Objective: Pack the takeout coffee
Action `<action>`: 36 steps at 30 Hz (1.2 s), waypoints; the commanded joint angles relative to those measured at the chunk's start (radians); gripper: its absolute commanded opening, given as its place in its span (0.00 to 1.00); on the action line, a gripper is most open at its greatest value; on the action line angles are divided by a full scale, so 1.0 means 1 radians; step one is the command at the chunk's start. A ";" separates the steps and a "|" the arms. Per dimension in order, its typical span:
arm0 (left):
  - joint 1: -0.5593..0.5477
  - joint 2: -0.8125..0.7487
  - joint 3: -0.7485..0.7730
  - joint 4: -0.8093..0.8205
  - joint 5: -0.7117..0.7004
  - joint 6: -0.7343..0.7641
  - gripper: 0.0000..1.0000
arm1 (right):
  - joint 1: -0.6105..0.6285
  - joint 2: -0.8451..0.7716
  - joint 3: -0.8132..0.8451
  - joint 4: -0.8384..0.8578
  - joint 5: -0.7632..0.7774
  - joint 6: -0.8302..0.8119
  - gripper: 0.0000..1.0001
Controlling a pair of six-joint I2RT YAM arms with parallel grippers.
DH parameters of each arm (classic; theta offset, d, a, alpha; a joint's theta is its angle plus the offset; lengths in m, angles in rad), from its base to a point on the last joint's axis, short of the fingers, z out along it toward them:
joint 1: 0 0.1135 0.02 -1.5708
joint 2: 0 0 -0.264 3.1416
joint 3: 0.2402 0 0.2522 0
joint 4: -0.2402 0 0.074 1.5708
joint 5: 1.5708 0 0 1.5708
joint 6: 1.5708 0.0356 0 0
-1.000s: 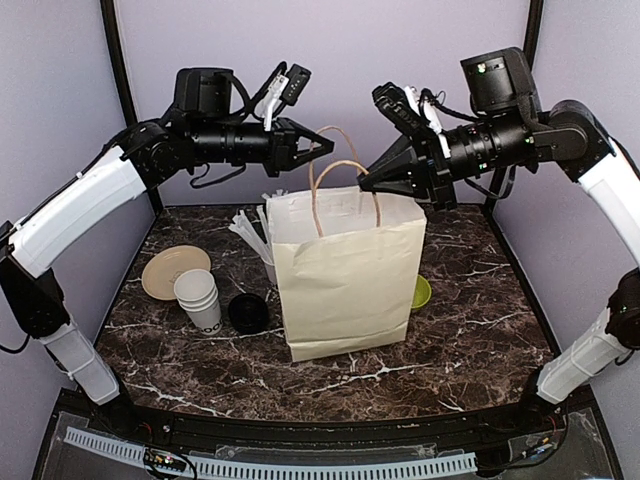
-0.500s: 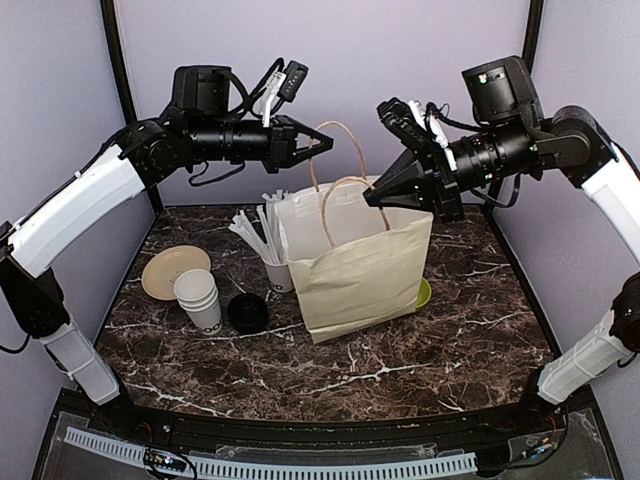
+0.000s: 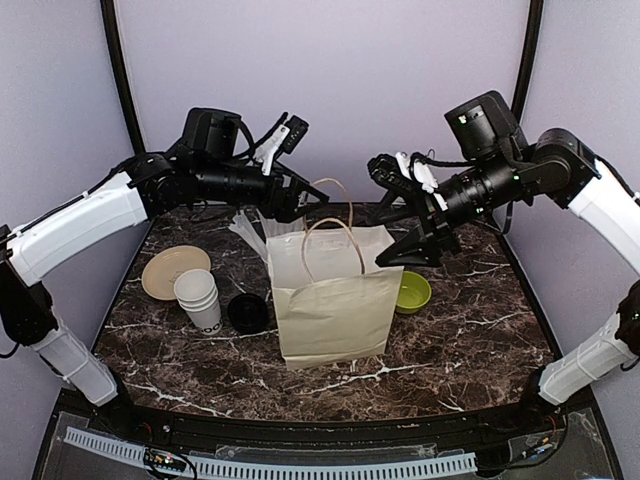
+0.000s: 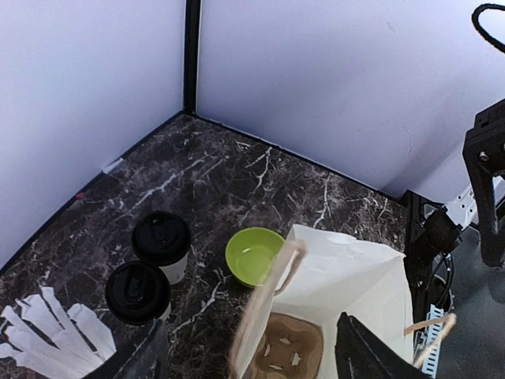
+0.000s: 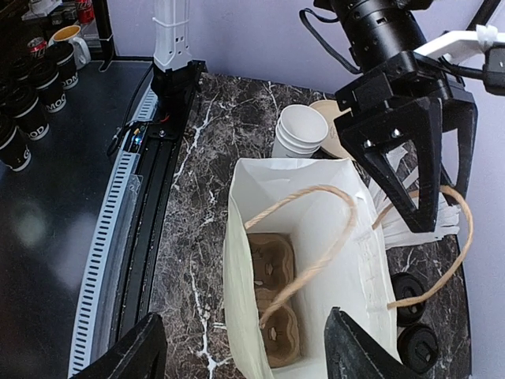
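Two takeout coffee cups with black lids (image 4: 160,241) (image 4: 138,290) stand on the marble behind the bag; in the right wrist view their lids (image 5: 409,288) show at the bottom right. The top view hides them. The white paper bag (image 3: 330,305) stands upright with both handles (image 3: 335,225) free and a brown cup carrier (image 5: 272,296) on its floor. My left gripper (image 3: 305,205) (image 4: 252,363) hovers open over the bag's back left rim. At the bag's upper right, my right gripper (image 3: 400,238) (image 5: 241,355) is open too.
A green bowl (image 3: 412,292) sits right of the bag. Left of it are a stack of lidless white cups (image 3: 200,298), a loose black lid (image 3: 247,313), a tan plate (image 3: 172,270) and a cup of straws (image 3: 252,232). Walls close in the back and sides.
Both grippers were shut on the bag's handles, holding it lifted and tilted; now both are open, the handles are free and the bag stands lower and upright. Both arms have dropped lower.
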 commanded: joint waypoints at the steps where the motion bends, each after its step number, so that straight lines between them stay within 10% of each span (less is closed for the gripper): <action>1: 0.001 -0.141 -0.011 0.034 -0.027 0.067 0.76 | -0.007 -0.007 0.048 -0.005 -0.009 -0.012 0.70; 16: 0.000 -0.001 0.056 0.015 0.050 0.146 0.69 | -0.241 -0.074 0.016 0.044 0.000 -0.024 0.71; 24: -0.042 0.014 0.098 0.022 0.093 0.218 0.01 | -0.423 -0.130 -0.116 0.148 -0.025 0.017 0.70; 36: -0.411 -0.101 -0.067 -0.060 0.041 0.210 0.00 | -0.552 -0.101 -0.166 0.202 -0.045 0.048 0.69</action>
